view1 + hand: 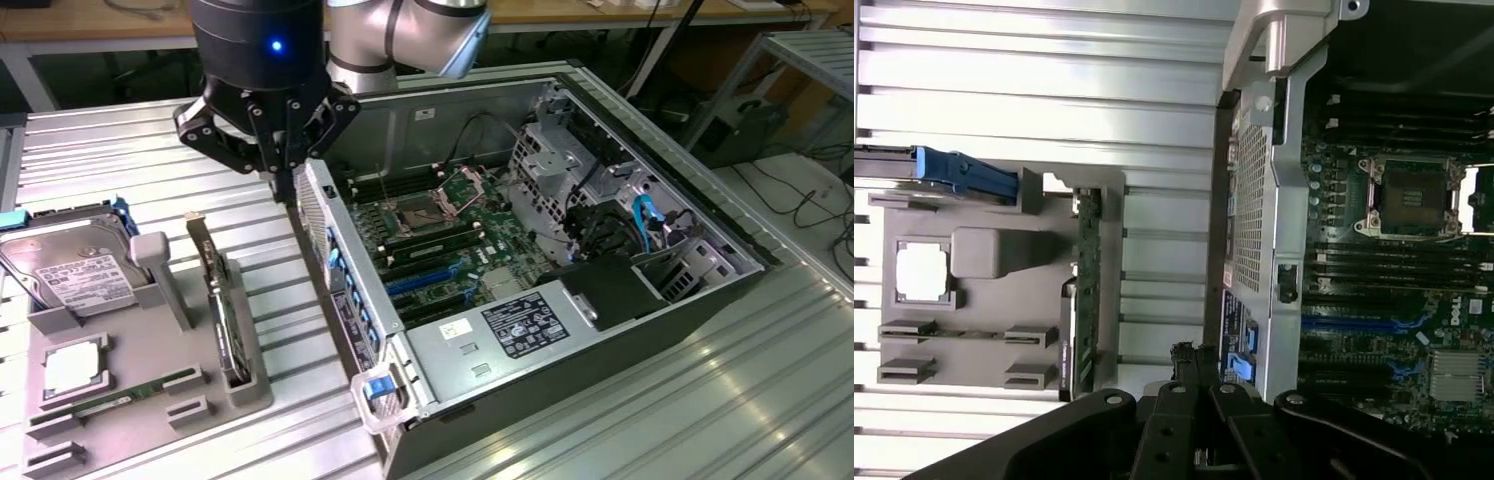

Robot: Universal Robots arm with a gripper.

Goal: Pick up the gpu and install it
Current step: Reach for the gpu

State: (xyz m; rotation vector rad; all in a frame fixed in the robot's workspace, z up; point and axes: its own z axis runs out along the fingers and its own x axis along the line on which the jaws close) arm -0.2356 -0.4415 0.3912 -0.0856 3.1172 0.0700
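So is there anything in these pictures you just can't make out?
- gpu: it stands on edge in the grey holder in both views, so its flat faces are hidden.
- hard drive: cut off by the picture's edge in the wrist view.
- Label on the power supply: print too small to read in the exterior view.
- Robot arm: cut off by the exterior view's upper edge.

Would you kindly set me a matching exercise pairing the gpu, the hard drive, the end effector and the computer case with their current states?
1. gpu
2. hard drive
3. end effector
4. computer case

A. open, motherboard exposed
B. shut, holding nothing
C. standing on edge in the grey holder
D. standing on edge with its label facing the exterior camera

Pairs: 1-C, 2-D, 3-B, 4-A
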